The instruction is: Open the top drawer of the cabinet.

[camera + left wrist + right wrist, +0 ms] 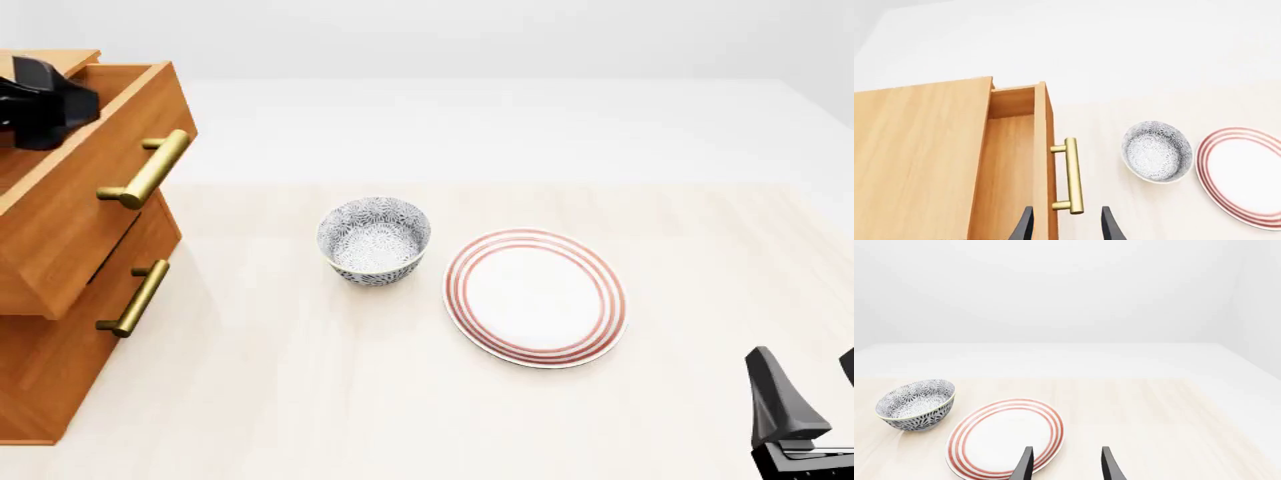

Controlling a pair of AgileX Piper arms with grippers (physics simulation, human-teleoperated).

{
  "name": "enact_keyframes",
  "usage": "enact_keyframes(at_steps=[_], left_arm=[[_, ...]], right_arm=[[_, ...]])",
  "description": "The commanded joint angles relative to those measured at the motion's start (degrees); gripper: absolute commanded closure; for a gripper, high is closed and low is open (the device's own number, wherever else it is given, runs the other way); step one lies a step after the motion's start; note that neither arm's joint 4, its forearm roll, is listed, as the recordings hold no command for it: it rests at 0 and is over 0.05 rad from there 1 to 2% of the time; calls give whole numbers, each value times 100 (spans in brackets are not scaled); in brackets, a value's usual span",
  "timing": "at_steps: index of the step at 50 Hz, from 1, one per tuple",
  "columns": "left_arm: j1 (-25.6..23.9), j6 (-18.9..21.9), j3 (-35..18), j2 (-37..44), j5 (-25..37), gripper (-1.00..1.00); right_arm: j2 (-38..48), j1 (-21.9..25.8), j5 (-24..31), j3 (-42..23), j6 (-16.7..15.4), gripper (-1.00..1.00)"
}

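— 2 tools spread apart? And the top drawer (80,200)?
— Yes. It sticks out of the cabinet (54,380) at left, left tool (1066,225) astride its handle (1071,175), not touching. Bowl (374,240), plate (537,297), then right tool (1066,465) pinching nothing.

Counted on the tabletop (400,420): six kinds of thing.
One cabinet (54,380), two drawers visible in the front view, the top drawer (94,215) among them, two brass handles (147,168), one patterned bowl (374,240), one red-ringed plate (537,296), and two end effectors, left end effector (1065,226) and right end effector (1065,465).
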Motion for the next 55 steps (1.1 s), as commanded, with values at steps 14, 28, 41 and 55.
enact_keyframes(at_steps=[14,28,41,55], left_arm=[[158,-375,200,164,-174,-100],[211,-502,410,239,-420,-100],[233,-577,579,281,-612,-100],[248,-562,699,322,-732,-100]], right_arm=[[-3,2,-2,3,-3,-100],[-3,0,-1,3,-2,-100],[3,0,-9,5,-1,-100],[1,0,-5,4,-1,-100]])
